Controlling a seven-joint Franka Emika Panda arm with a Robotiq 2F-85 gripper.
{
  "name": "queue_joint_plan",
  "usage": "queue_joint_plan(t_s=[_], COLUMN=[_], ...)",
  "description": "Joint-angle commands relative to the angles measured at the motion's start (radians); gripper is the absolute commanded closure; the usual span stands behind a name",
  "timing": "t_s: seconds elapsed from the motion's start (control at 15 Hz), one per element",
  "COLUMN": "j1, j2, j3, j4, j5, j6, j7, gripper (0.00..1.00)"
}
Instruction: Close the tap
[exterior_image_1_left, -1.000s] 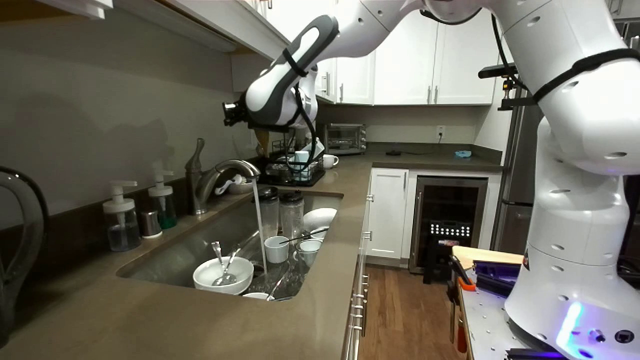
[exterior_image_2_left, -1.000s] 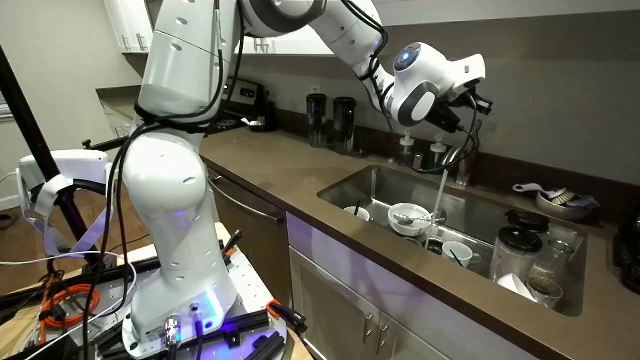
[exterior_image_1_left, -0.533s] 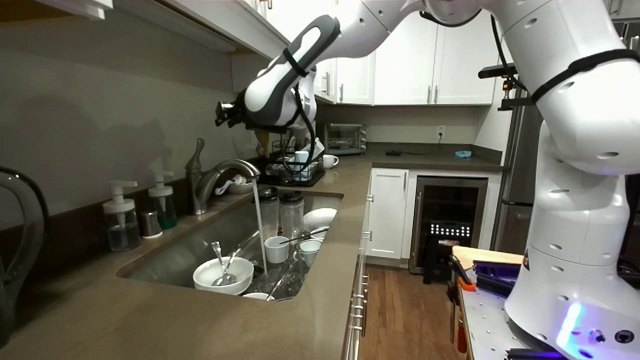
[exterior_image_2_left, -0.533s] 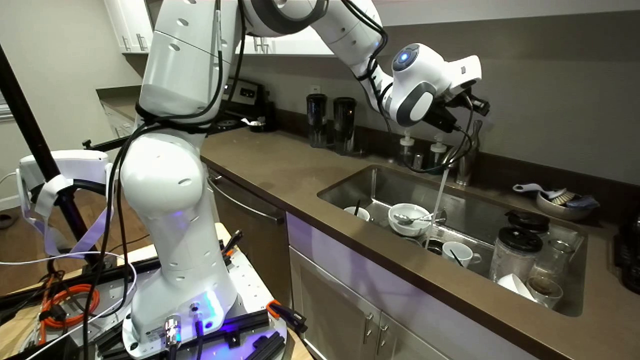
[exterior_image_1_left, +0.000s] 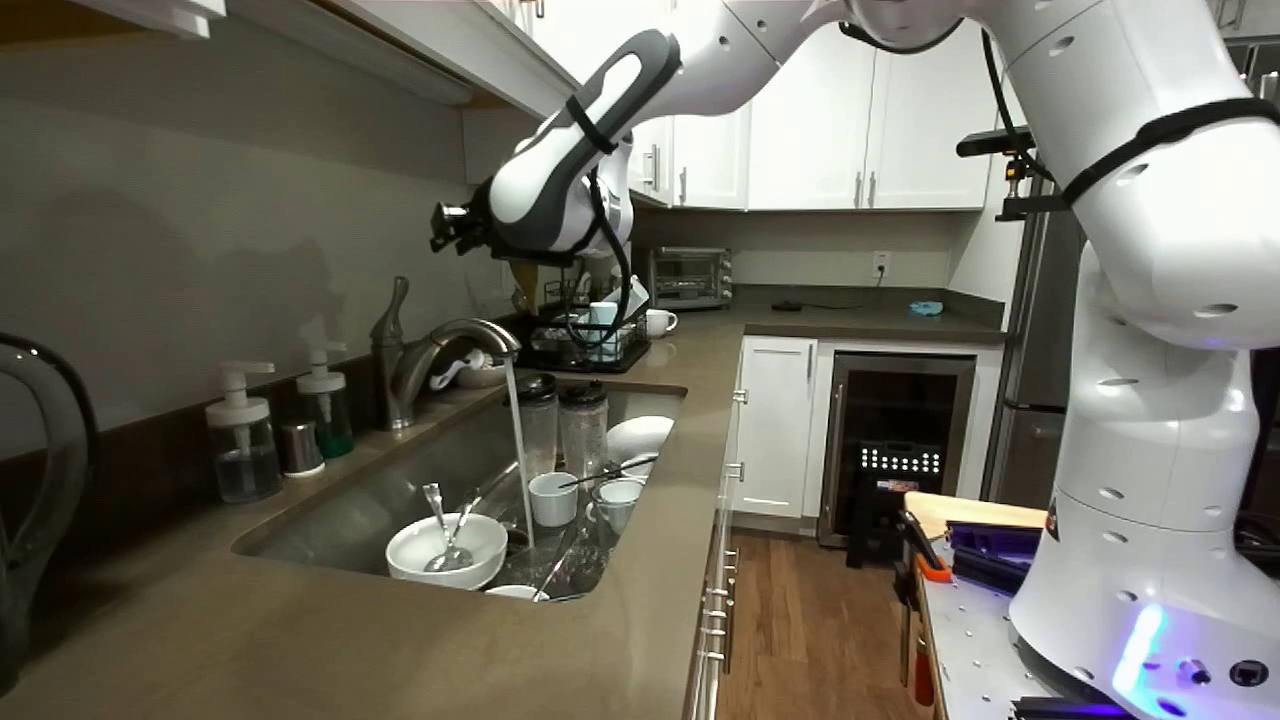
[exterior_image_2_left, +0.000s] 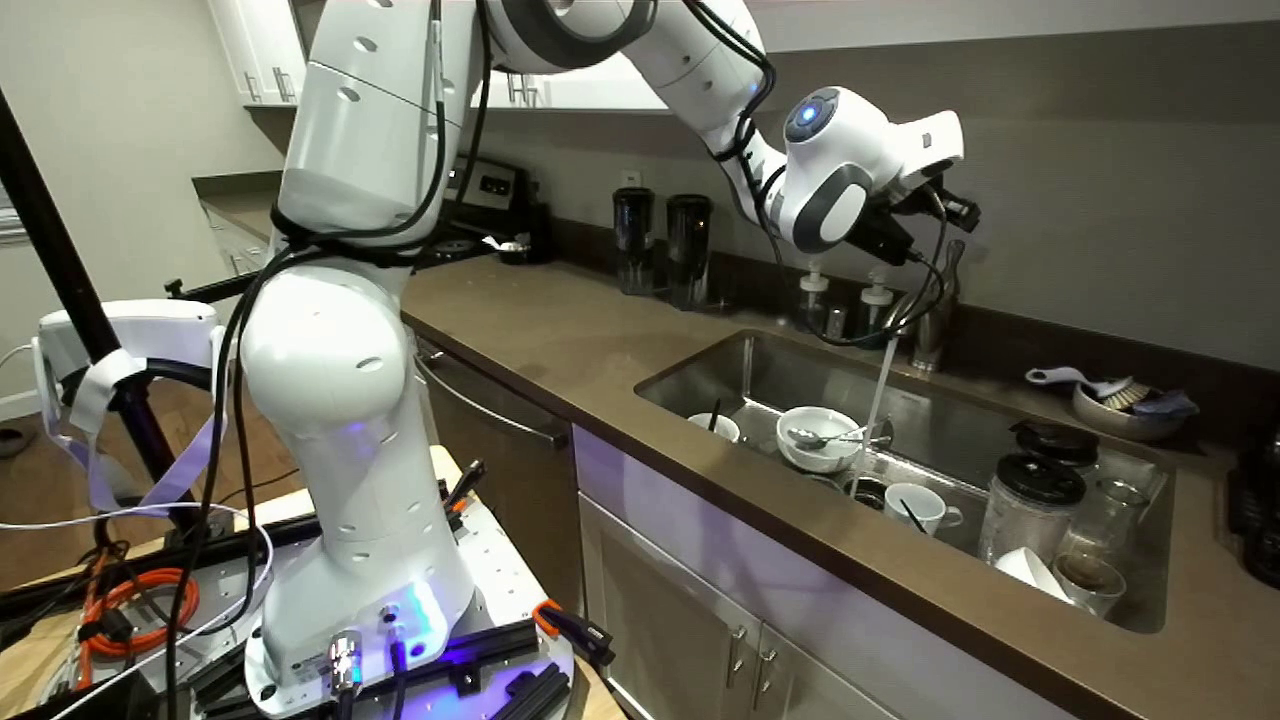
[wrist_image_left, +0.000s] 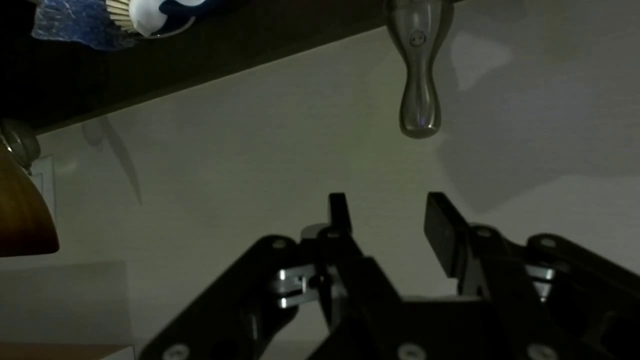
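Arching over the counter (exterior_image_1_left: 330, 645) in both exterior views, the white arm (exterior_image_1_left: 735, 60) slopes down to the wrist (exterior_image_1_left: 545, 205). The end effector (wrist_image_left: 387, 210) faces the wall (wrist_image_left: 250, 150), higher than the tap (exterior_image_1_left: 422, 352), its fingers (wrist_image_left: 445, 235) a moderate gap apart with wall showing between. Behind the sink (exterior_image_1_left: 345, 525), the tap looks dull silver, its arched spout (exterior_image_1_left: 480, 330) pouring a thin stream of water (exterior_image_1_left: 519, 450); the slim lever (wrist_image_left: 419, 75) points up, apart from the fingers.
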Motion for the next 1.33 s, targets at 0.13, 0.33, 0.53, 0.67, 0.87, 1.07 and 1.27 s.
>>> queue_joint_plan(t_s=[0.13,0.33,0.53,0.67,0.87,1.07,1.27], j1=[0.101,0.203,0.309,0.352,0.376,0.337,0.257], j2=[0.017,0.033,0.07,0.094,0.133,0.173,0.192], j3=[-0.083,-0.161,-0.256,-0.299,-0.337,-0.311,-0.224], j4=[0.035,0.067,0.108,0.13,0.155,0.199,0.223], j5=[0.059,0.113,0.172,0.193,0.202,0.172,0.134], j6=[0.0,0.0,-0.001,-0.001,-0.001,-0.001,-0.001], j7=[0.001,0.007,0.008,0.017,0.032,0.058,0.071], gripper=[0.18,0.02,0.29,0.28,0.48,0.67,0.88])
